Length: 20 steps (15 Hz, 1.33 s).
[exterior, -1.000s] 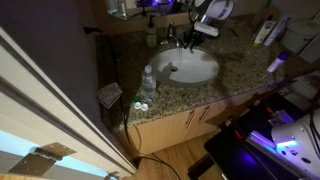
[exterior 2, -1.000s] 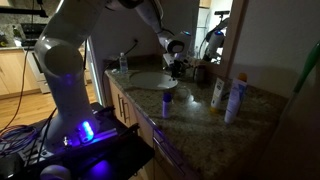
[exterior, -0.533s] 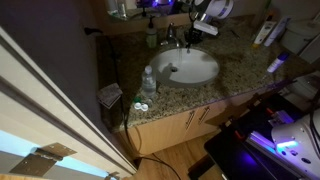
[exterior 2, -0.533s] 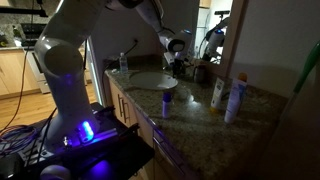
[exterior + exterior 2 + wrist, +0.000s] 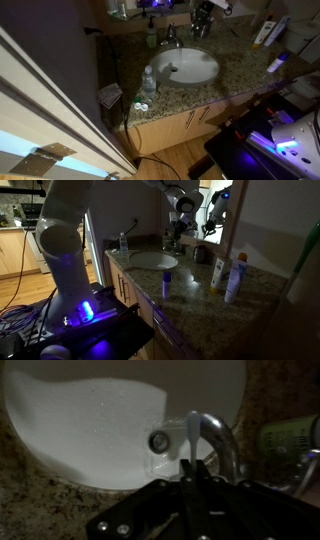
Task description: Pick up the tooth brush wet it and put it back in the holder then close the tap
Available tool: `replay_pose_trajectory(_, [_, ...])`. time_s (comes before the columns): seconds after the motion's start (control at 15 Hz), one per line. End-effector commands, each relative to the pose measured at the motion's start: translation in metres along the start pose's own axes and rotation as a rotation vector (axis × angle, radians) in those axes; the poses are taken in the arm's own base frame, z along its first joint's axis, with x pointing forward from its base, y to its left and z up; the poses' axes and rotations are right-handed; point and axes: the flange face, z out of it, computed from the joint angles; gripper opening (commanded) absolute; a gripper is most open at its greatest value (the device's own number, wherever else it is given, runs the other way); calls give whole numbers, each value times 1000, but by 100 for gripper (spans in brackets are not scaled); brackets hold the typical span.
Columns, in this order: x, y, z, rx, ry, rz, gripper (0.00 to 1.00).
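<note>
The fingers [image 5: 193, 478] are closed on the white tooth brush [image 5: 192, 432]. It is held just ahead of them, behind the basin [image 5: 80, 420] and right beside the tap [image 5: 225, 438]. The tooth brush could be bumped on the tap and twisted or dropped, as only its end seems held.

Dim room, speckled granite counter [image 5: 248, 72], pale wooden cabinets [image 5: 180, 122] below, wood floor [image 5: 165, 162].
</note>
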Motion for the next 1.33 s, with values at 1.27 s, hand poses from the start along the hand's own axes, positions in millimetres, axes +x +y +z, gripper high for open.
replay_pose_trajectory(1.27, [76, 109, -121, 623, -473, 527, 2])
